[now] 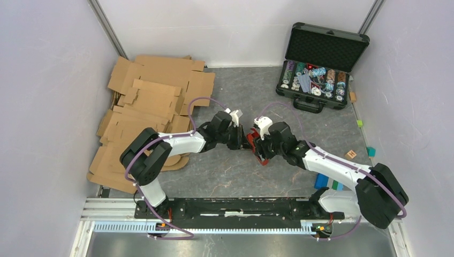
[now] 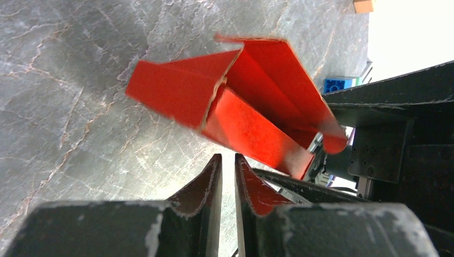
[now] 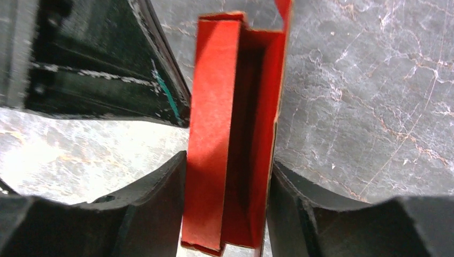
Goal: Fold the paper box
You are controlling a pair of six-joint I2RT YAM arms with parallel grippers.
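Matt red paperboard, its cut edges pale and fibrous, forms the paper box (image 3: pixel 214 107). The right gripper (image 3: pixel 229 171) has fingers (image 3: pixel 155 214) of dull black material, probably plastic, scuffed whitish along the edges. Beneath, the table (image 3: pixel 364 107) shows a smooth, grey, marble-veined finish. Brown corrugated cardboard sheets (image 1: pixel 152 107) look matt.

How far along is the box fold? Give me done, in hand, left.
Done: the paper box is creased, with walls standing up rather than lying flat. In hand: the right fingers bracket it on both sides, seemingly pinching; the left fingers, nearly together, point at it from close by. Left: flaps splay open in the left wrist view, so it isn't a closed square box yet.
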